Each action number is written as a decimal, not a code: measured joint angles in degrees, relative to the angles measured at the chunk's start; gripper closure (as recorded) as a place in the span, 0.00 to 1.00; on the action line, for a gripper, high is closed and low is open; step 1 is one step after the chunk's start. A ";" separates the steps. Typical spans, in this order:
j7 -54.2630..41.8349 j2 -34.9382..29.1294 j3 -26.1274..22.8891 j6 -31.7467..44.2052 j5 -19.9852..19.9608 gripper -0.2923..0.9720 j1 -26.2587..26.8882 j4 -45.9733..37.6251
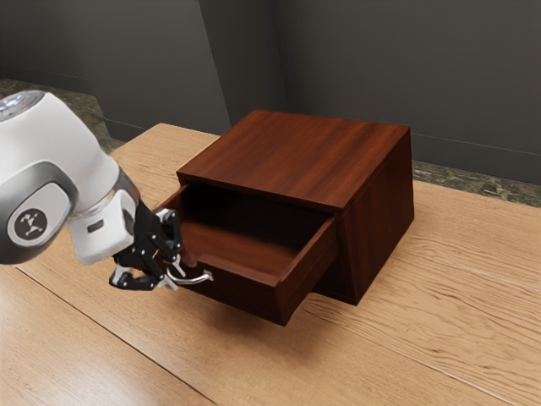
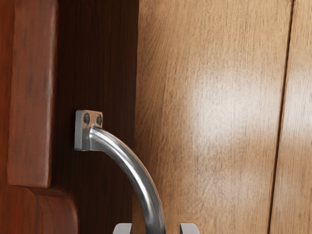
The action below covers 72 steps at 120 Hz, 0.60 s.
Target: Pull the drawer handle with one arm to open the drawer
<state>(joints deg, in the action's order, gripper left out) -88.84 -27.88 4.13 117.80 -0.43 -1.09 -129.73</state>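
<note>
1. As the arm [image 1: 51, 186] reaches in from the exterior view's left, its wrist is bent low over the worktop [image 1: 439, 288], and the hand [image 1: 169, 272] sits tilted, pointing steeply down at the handle.
2. Hand state: spread. In the wrist view the fingertips [image 2: 123, 228] stand either side of the handle [image 2: 131, 170] with a gap at each side, so the bar is hooked, not pinched.
3. Handle: curved metal bar, fixed by a small bolted plate to the drawer face. Judged stiff and smooth, likely slippery. Best held at mid-arc, where fingers cannot slide toward a mount.
4. Drawer [image 1: 254, 254]: partly out of the cabinet [image 1: 296, 156], interior showing. Judged solid wood but free-running. Pull straight along its travel or it may bind.
5. Cabinet sits near the worktop's middle. It looks heavy, though a hard tug could drag it.
</note>
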 joint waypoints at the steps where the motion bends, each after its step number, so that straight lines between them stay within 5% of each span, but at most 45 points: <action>1: 0.02 -0.20 0.00 0.00 0.00 0.74 0.03 -0.14; 41: 0.77 -7.98 0.00 -0.03 0.07 0.74 0.56 -6.27; 72: 1.20 -12.16 -0.83 -2.37 0.21 0.38 1.07 -4.14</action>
<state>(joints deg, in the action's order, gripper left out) -87.65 -40.04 3.31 115.43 -0.22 -0.01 -133.87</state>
